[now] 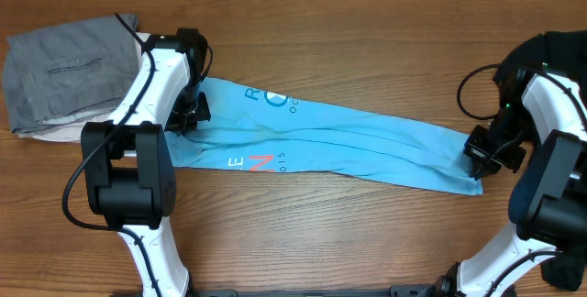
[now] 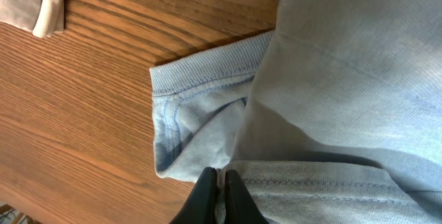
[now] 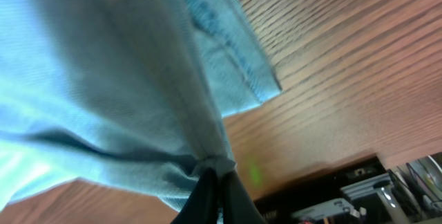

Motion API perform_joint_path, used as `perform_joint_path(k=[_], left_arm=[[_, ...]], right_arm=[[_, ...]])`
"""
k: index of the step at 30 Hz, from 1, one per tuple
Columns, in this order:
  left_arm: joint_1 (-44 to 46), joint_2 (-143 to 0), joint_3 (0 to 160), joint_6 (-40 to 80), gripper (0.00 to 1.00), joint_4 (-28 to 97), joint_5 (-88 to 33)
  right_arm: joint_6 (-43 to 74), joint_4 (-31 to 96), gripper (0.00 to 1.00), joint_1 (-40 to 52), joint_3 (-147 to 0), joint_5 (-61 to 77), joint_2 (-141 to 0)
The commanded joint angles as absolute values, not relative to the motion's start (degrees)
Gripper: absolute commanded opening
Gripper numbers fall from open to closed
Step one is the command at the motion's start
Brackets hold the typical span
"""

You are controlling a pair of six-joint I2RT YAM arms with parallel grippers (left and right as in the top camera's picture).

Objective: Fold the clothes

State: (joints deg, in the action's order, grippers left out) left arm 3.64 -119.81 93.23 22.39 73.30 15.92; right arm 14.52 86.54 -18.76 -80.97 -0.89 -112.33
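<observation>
**Obs.** The light blue T-shirt (image 1: 348,141) lies drawn out into a long narrow band on the tabletop (image 1: 367,31), strung between the two grippers. Print faces up toward the left gripper's end: blue lettering, then white-and-coral letters.

**Left gripper** (image 2: 219,177): closed, with its tips pinched on a stitched edge of the shirt. A ribbed hem lies flat on the wood just ahead of the tips and off to one side.

**Right gripper** (image 3: 215,175): closed, nipping a bunched gather of cloth at the opposite end. The fabric fans out away from its tips, and a hemmed corner hangs loose beside them.

Long creases run along the span from one gripper to the other. I cannot tell whether the middle is lifted off the wood.

**Other.** A folded grey garment (image 1: 64,72) sits beyond the left gripper on its outer side, apart from the shirt.

**Judgement.** This looks like an early stage. The shirt is stretched out and no tidy fold is made yet.

- Carry both ends together at matched height and pace so the band does not twist.
- Hold enough tension to pull out the creases, but not so much that the knit stretches or slips out of the right gripper's small bunched hold.
- Lay the cloth flat before releasing either pinch.
- Steer the left end clear of the grey garment.
</observation>
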Motion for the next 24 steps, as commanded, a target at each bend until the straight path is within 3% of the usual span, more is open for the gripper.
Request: perform_joint_path(k=[1,24], left_arm=[[2.79,-119.94,93.06,22.94,0.04,72.93,17.37],[-1.08,-119.94,93.06,22.28,0.04,73.97,15.4]], right_arm=[[12.16,88.23,0.04,-19.0,-85.41,0.95,-110.78],[15.03,84.84,0.04,-22.48,-84.03,-2.9,-110.83]])
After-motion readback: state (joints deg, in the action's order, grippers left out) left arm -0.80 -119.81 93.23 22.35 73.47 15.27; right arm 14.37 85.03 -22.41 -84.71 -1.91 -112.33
